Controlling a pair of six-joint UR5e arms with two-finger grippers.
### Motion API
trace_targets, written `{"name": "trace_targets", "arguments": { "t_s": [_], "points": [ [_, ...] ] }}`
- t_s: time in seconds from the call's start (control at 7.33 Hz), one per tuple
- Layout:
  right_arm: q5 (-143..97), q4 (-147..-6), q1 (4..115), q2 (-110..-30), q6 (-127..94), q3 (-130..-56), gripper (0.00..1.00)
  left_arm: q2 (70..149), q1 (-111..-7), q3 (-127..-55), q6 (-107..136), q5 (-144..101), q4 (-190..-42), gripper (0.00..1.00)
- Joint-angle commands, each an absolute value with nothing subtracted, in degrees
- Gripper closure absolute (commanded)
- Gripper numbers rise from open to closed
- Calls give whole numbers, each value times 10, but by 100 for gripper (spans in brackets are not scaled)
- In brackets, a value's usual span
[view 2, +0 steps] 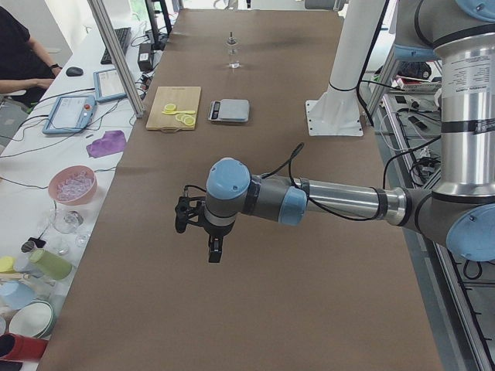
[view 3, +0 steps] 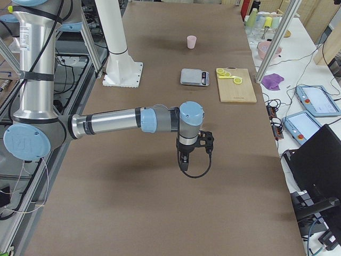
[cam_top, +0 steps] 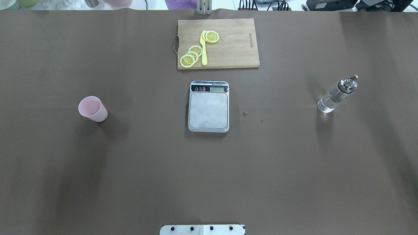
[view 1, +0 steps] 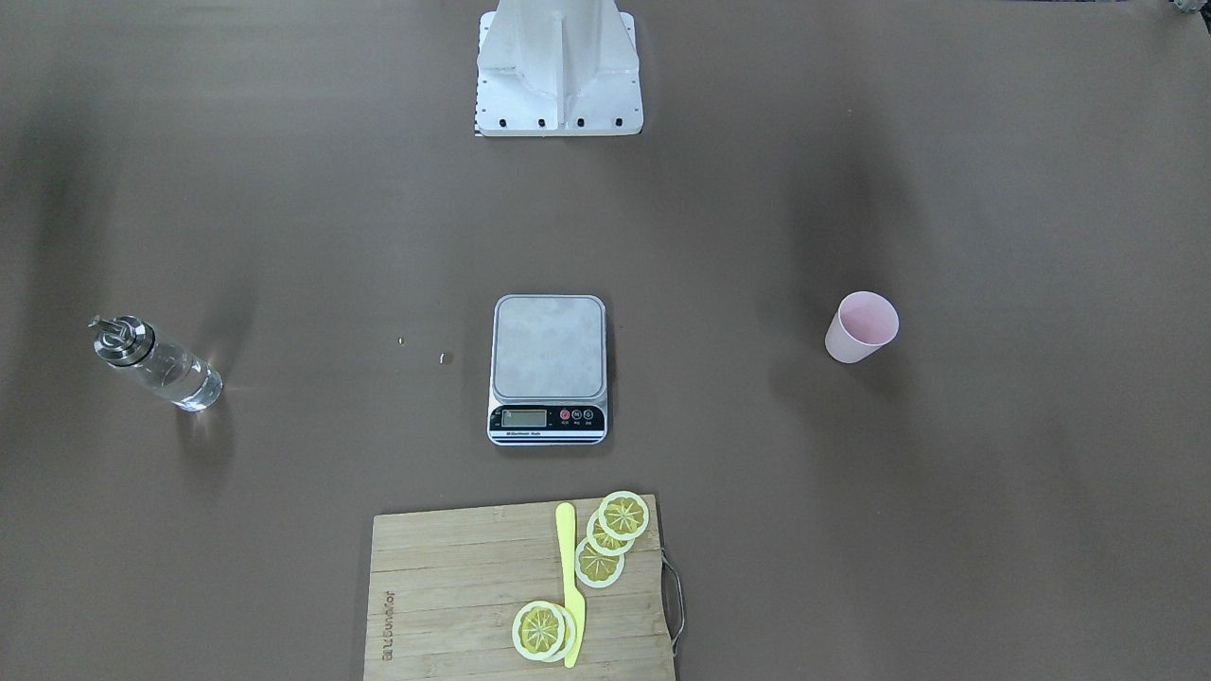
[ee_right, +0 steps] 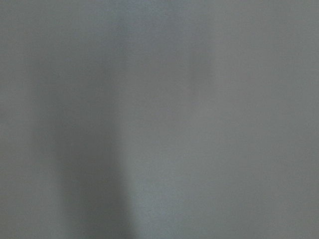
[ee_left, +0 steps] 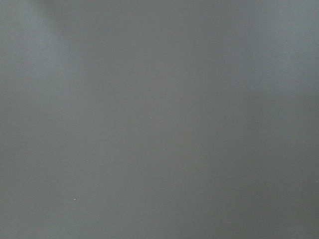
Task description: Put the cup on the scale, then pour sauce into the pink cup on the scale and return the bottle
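The small pale pink tapered cup is standing upright on the brown tabletop, left of centre in the overhead view. It is well apart from the rectangular digital scale with a grey steel platform, which is sitting at frame centre. The clear glass bottle with a silver pourer cap is standing at the right of that frame, with colourless sauce showing in its lower part. Above the scale, at upper centre, a bamboo cutting board is carrying yellow lemon slices and a yellow plastic knife. The left pincer and the right pincer are hanging above the tabletop, gripping nothing visible. How far each is standing open cannot be told, as only the side views are showing them.
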State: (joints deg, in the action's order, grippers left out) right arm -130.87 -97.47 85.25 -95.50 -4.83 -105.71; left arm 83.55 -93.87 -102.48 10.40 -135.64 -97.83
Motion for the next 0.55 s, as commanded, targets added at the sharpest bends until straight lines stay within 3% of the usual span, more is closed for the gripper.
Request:
{"name": "trace_targets", "arguments": {
  "t_s": [0.0, 0.41],
  "points": [
    [-1310, -975, 853, -954, -52, -1060, 0, 836, -939, -1026, 101, -1354, -976, 0],
    [-1310, -975, 853, -952, -54, -1061, 0, 837, -938, -1020, 101, -1354, -976, 0]
  ]
}}
